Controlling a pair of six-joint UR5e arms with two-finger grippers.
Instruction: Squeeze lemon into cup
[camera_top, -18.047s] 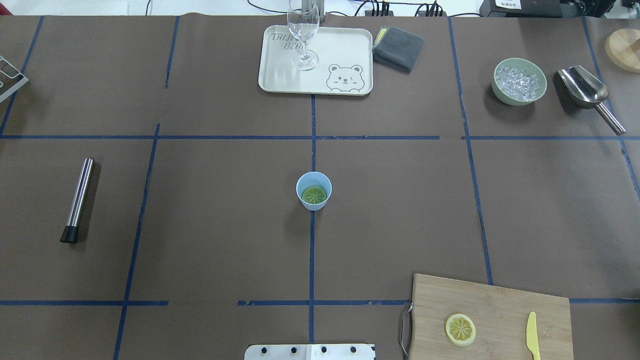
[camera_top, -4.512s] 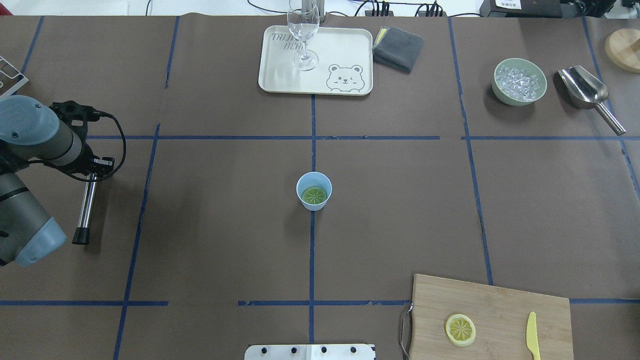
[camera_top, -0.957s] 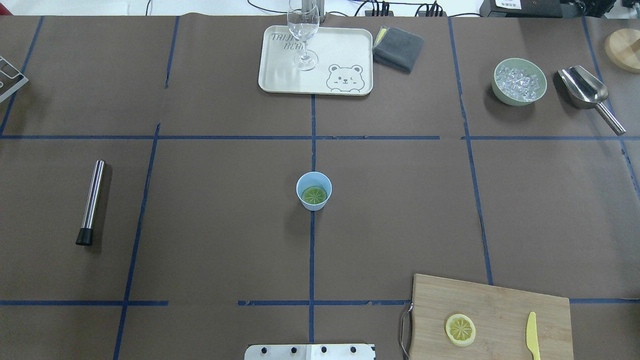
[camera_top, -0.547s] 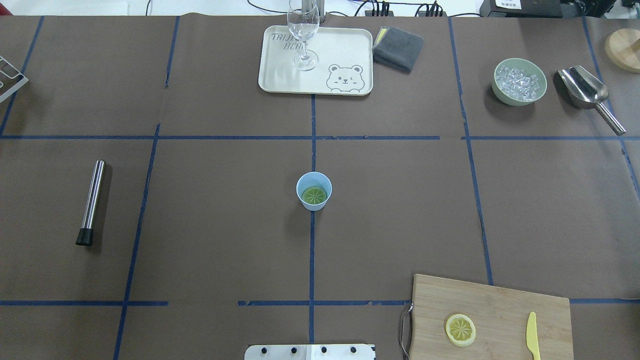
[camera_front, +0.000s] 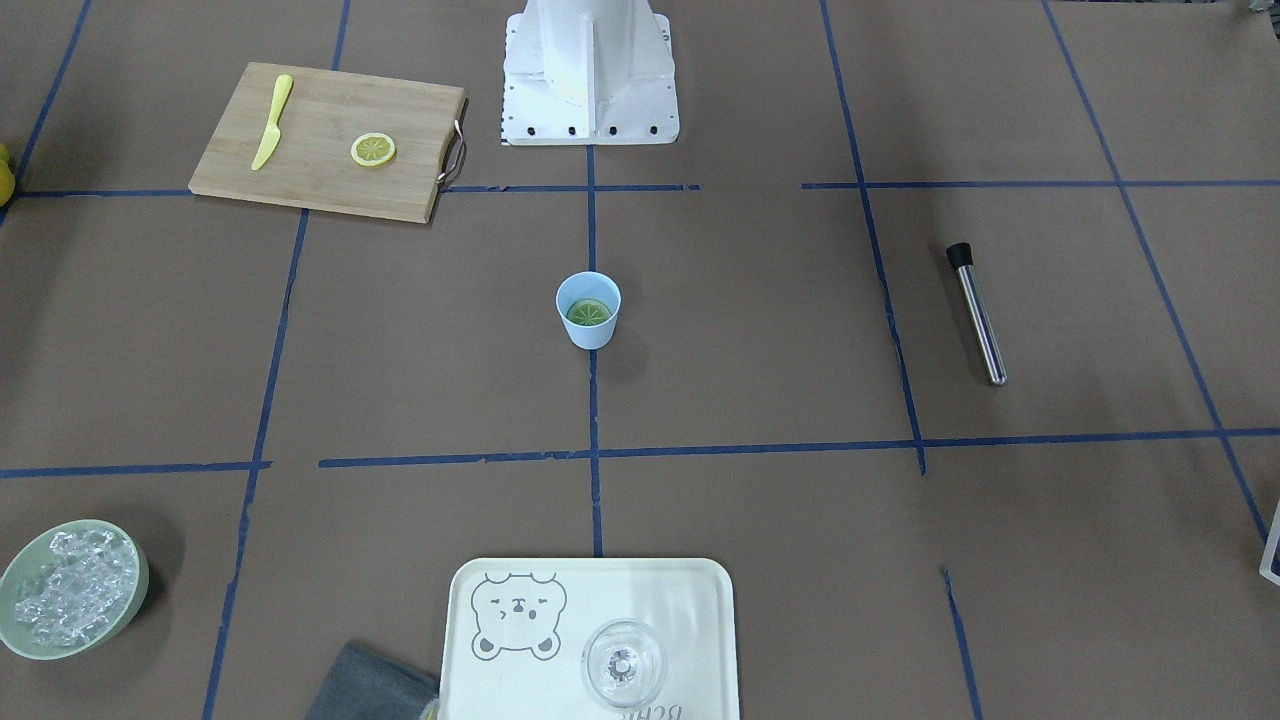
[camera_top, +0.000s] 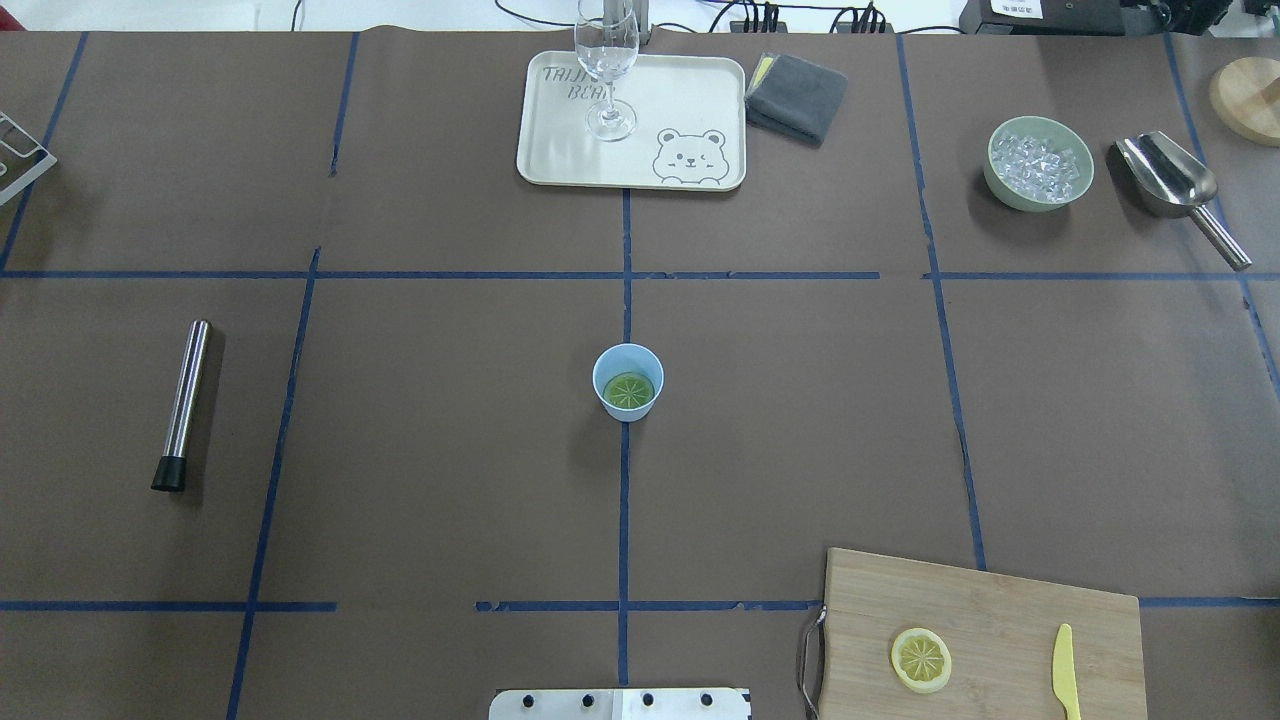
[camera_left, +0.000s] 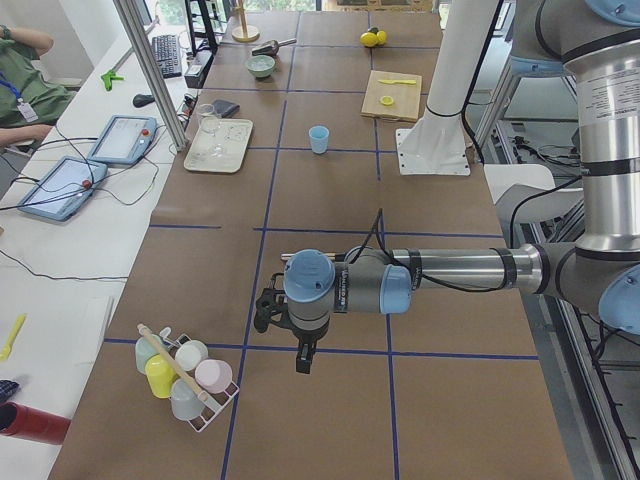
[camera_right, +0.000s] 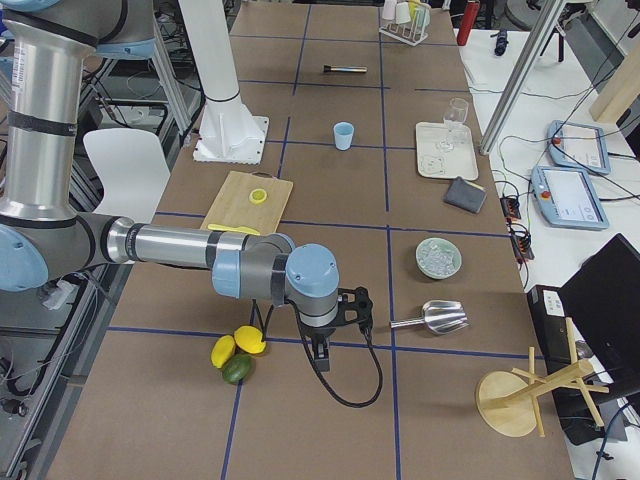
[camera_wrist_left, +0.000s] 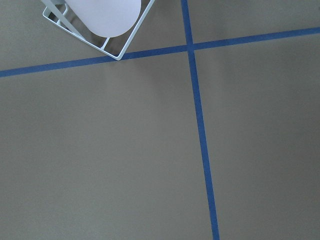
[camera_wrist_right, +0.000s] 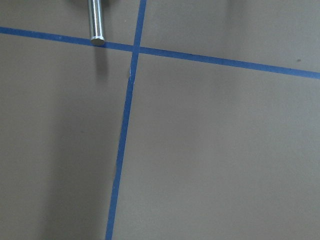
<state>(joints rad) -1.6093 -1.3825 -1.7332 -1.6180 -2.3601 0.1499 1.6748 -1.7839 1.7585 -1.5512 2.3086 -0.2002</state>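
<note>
On my far left, the left gripper (camera_left: 303, 361) hangs over bare table just beside a wire rack (camera_left: 190, 378) of small cups. I only catch it in the side view, so I cannot tell whether its fingers are apart or together. Its wrist camera gives me a corner of that rack and crossed blue tape, with no fingers in sight.

Next comes a steel rod (camera_top: 184, 403) with a black tip, lying flat, well apart from everything else.

At mid-table the cup (camera_top: 619, 357) stands upright on the centre tape line. A round slice (camera_top: 629, 391) lies flat on its bottom and looks greenish from here.

Beyond the cup, at the far edge, a tray (camera_top: 700, 100) carries an upright glass (camera_top: 607, 60). A folded grey cloth (camera_top: 797, 96) sits just beside the tray's right end.

Right of centre, at the near edge, is the board (camera_top: 1000, 605). The lemon (camera_top: 921, 659) lies flat on it, untouched, and a yellow knife (camera_top: 1064, 670) lies near it on the right.

At the far right corner, a bowl (camera_top: 1035, 204) of ice sits next to a metal scoop (camera_top: 1168, 175).

Over the right part of the table, the right gripper (camera_right: 322, 360) points down near the scoop's handle. Three citrus fruits (camera_right: 240, 350) lie on its other side. I see it from the side only, so I cannot tell how its fingers stand.
</note>
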